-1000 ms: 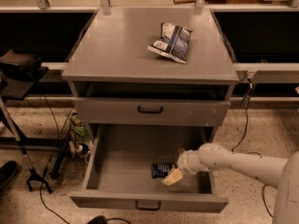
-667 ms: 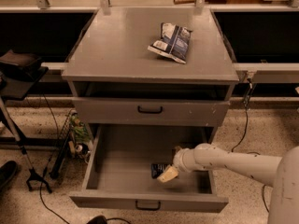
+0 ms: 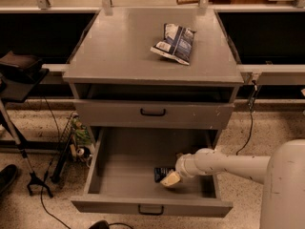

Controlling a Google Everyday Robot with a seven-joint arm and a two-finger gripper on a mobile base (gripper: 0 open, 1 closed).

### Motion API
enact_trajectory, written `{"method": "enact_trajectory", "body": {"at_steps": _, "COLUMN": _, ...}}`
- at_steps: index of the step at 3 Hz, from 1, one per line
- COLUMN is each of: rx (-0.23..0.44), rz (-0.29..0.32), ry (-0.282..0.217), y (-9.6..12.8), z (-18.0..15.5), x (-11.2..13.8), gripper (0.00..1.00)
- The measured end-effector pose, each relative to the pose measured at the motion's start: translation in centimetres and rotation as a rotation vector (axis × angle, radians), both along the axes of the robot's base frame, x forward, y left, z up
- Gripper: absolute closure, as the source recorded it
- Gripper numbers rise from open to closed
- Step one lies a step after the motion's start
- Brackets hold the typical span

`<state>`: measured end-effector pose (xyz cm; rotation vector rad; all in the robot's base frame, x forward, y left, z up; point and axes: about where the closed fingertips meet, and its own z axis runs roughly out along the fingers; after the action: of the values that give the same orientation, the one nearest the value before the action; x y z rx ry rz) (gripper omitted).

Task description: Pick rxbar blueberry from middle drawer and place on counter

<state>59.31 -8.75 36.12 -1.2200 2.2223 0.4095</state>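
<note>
Navy rxbar blueberry [image 3: 161,172]: lying flat on the drawer floor, right of centre and toward the near edge, its right end partly hidden; not yet lifted.
Grey middle drawer [image 3: 124,168]: standing pulled well out toward the near side, holding the bar.
Cream-tipped gripper [image 3: 170,179]: reaching in from the right on the pale arm [image 3: 224,163], sitting at the bar's right end; touching it or hanging just above it, cannot tell which.
Claw state: spread wide, not gripping the bar.
Grey counter [image 3: 119,46]: lying flat at the top of the cabinet, not yet receiving the bar.
Crinkled snack bag [image 3: 174,43]: resting on the counter's far right part, well apart from the bar.
Scuffed upper drawer [image 3: 109,112]: sitting closed just above the open one.
Done, judging by the scene: drawer opened, bar reached.
Left, judging by the scene: securing the grasp, lifting the bar out, carrying it up, setting it on the counter.
Counts: one bar; one snack bag; two handled drawers, one open and one closed; two black handles [image 3: 153,112]; one arm; one gripper.
</note>
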Motion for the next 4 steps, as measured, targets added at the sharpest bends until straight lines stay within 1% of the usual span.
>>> {"method": "enact_trajectory", "body": {"at_steps": 1, "rx": -0.012, "rz": -0.017, "ry": 0.011, "y": -0.62, "z": -0.92, "x": -0.45, "gripper": 0.12}}
{"method": "enact_trajectory", "body": {"at_steps": 2, "rx": -0.017, "rz": -0.029, "ry": 0.012, "y": -0.98, "z": -1.38, "x": -0.74, "gripper": 0.17}}
{"method": "enact_trajectory", "body": {"at_steps": 3, "rx": -0.018, "rz": -0.034, "ry": 0.008, "y": -1.07, "z": -1.51, "x": -0.84, "gripper": 0.36}}
{"method": "enact_trajectory", "body": {"at_steps": 4, "rx": -0.018, "rz": -0.034, "ry": 0.006, "y": -1.06, "z": -1.51, "x": -0.85, "gripper": 0.52}}
